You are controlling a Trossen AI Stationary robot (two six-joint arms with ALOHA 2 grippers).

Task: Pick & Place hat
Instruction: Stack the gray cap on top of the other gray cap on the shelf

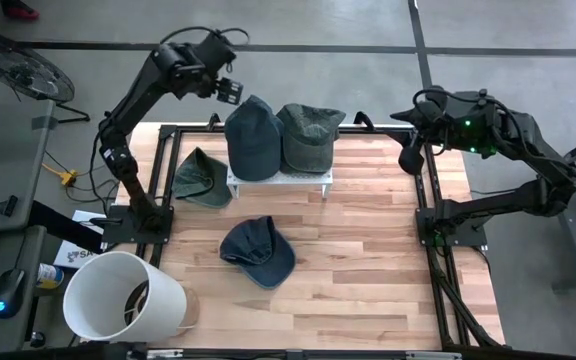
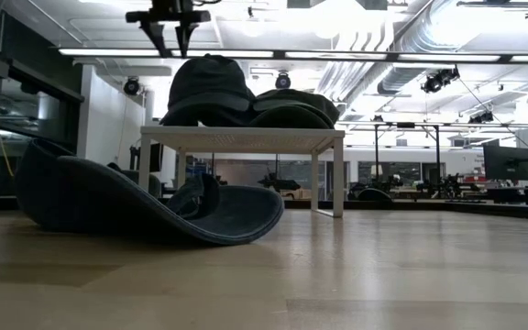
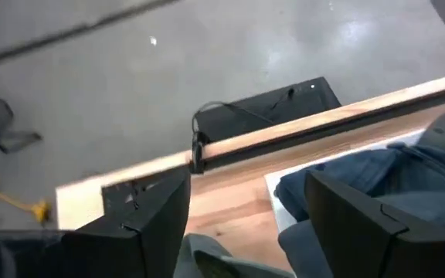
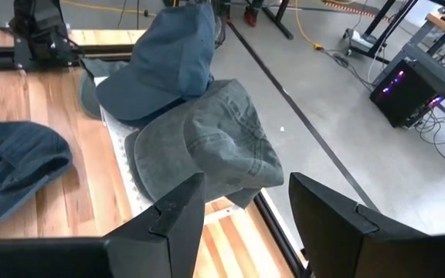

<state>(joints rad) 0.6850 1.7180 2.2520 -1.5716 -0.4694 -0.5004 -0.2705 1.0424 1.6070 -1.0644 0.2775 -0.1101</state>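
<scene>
Two hats sit on a small white stand (image 1: pixel 280 182) at the table's far side: a blue hat (image 1: pixel 253 135) and, to its right, a grey-green hat (image 1: pixel 310 135) that overlaps it. A green hat (image 1: pixel 201 178) lies on the wood left of the stand. A dark blue hat (image 1: pixel 258 250) rests on its brim at mid table. My left gripper (image 1: pixel 230 90) hangs open in the air above the far edge, just left of the blue hat (image 3: pixel 408 177), with nothing between its fingers. My right gripper (image 4: pixel 246 224) waits open above the table's right rail.
A big white bucket (image 1: pixel 123 295) stands upright at the table's near left corner. A black metal frame (image 1: pixel 428 200) runs along the table's edges. Bare wood lies open at the near right of the table.
</scene>
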